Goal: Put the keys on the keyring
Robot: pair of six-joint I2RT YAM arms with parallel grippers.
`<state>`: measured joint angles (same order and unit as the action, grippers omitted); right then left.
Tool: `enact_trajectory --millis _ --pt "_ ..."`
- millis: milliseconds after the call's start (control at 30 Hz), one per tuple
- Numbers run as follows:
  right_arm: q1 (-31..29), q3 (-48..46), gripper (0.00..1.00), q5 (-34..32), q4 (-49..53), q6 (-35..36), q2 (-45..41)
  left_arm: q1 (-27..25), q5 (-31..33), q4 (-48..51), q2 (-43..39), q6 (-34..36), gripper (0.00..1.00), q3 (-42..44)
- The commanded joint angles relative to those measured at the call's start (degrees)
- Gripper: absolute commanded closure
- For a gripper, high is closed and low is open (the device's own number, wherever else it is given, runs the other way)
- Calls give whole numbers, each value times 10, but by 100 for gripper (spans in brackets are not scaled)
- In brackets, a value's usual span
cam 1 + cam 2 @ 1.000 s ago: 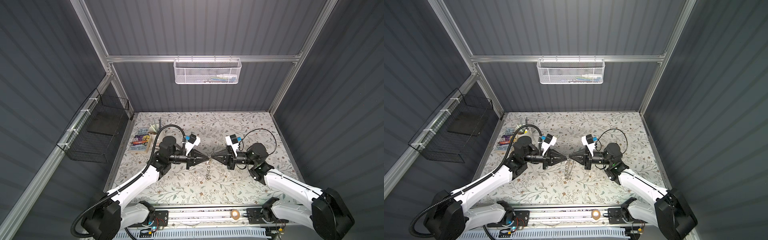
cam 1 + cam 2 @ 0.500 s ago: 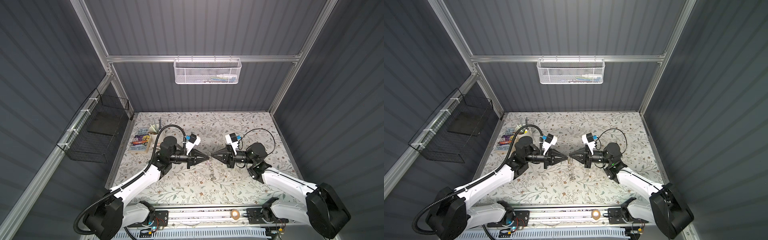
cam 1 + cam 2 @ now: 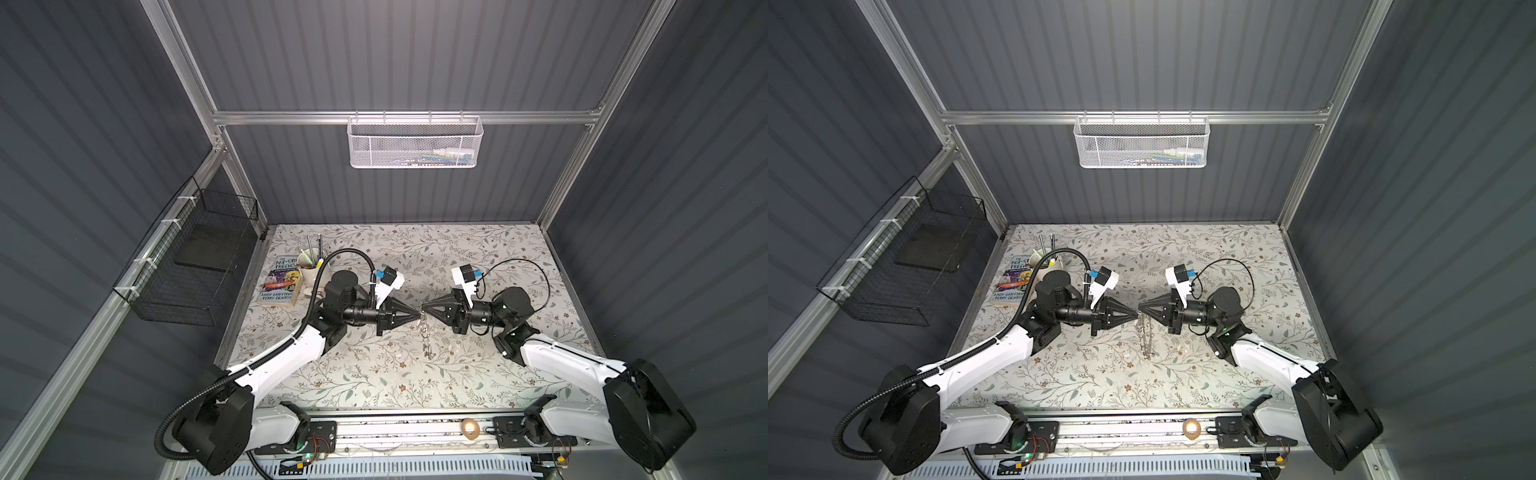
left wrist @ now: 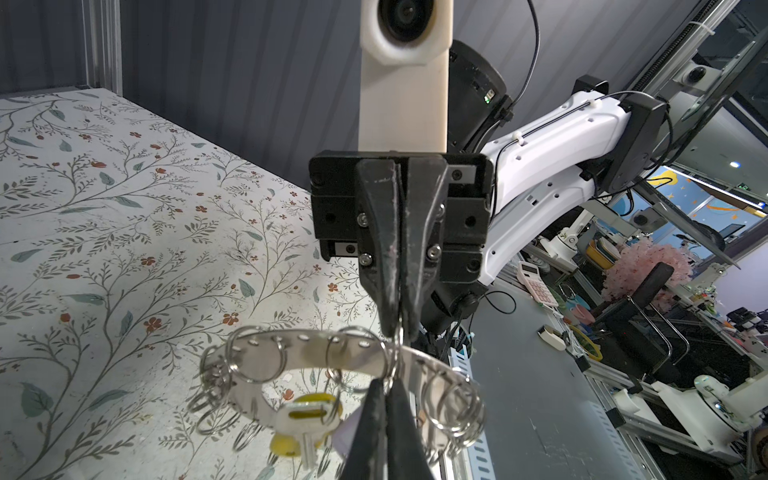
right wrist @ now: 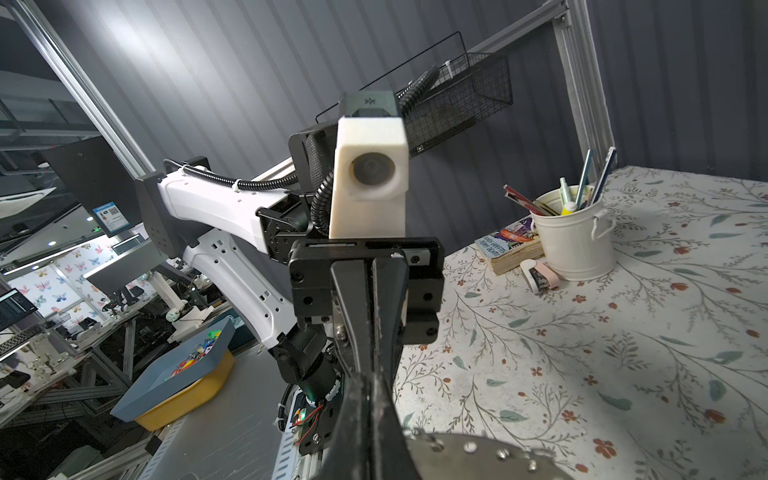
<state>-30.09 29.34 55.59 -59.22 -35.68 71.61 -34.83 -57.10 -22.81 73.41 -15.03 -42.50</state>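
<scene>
Black jaws tip to tip, both clamped on one wire loop.
Left gripper [image 4: 384, 390] and right gripper [image 4: 398, 328] pinch the grey keyring [image 4: 299, 353], hanging between them over the floral table [image 4: 104, 232]; yellow-tagged key [image 4: 309, 411] just beside its rim.

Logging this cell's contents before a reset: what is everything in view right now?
keyring: one, grey metal, raised over mid-table
keys: two tags, yellow and lilac, under the keyring, partly hidden
book: one, colourful, table's far left
cup: one, white, holding pens, beside the book
mesh basket: one, white, back rail
wire basket: one, black, left wall
tape roll: one, tan, front rail
table: one, floral
left gripper: one, black, shut on the keyring
right gripper: one, black, shut on the keyring
</scene>
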Motion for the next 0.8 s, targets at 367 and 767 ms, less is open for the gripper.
enact_trajectory --millis 367,767 --pt "-38 14 100 8 -73 -9 3 -10 48 13 34 2 91 -27" --pt "-41 3 100 -1 -83 -8 9 -10 66 7 25 -9 77 -23"
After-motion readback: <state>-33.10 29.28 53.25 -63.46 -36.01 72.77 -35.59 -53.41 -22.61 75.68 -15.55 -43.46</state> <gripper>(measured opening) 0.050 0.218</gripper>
